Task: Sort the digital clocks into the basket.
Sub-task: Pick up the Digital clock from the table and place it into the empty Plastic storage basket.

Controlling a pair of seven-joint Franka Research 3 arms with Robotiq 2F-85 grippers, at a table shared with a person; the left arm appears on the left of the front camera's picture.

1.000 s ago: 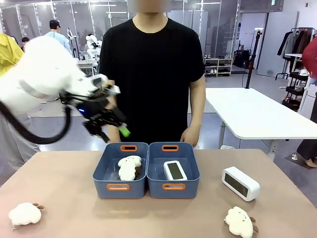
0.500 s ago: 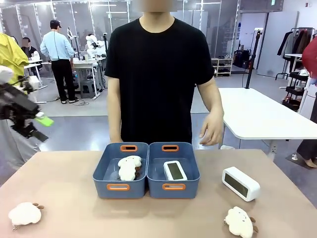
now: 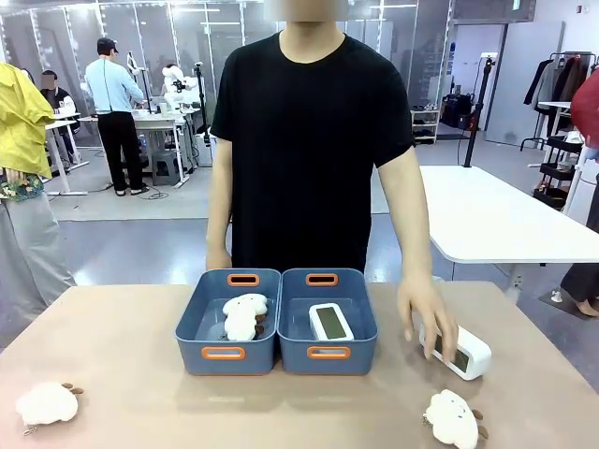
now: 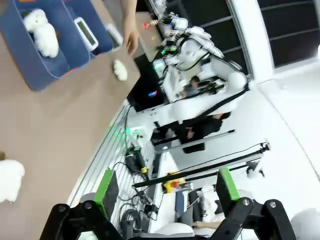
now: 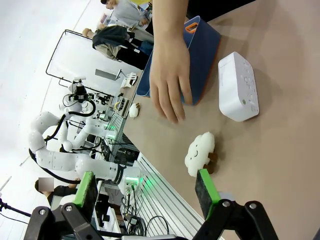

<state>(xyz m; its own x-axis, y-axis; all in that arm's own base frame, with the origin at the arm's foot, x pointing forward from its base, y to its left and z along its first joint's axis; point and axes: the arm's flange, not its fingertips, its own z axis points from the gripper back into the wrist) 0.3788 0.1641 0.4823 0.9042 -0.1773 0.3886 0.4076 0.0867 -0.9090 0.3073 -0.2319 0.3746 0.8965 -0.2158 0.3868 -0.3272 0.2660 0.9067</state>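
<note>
Front view has one white rounded plastic digital clock with a dark grey screen [image 3: 329, 323] lying flat in the right-hand blue rectangular plastic basket with orange-rimmed handle slots [image 3: 357, 357]. The second white digital clock [image 3: 465, 353] stands on the tan tabletop [image 3: 131, 374] just right of that basket. The person's hand [image 3: 427, 316] reaches down at this clock's left end; whether it touches, I cannot tell. The twin blue bin [image 3: 192, 351] on the left carries two fluffy white sheep plushes [image 3: 243, 316]. Left claw [image 4: 165, 192] and right claw [image 5: 145, 187] are both spread wide and empty, held well back from the things. The step looks like gathering the last clock. It is best gripped across its narrow sides, lifted above the rim, and laid beside the first clock, keeping clear of the sheep's bin and the loose plush [image 3: 454, 418] nearby.
</note>
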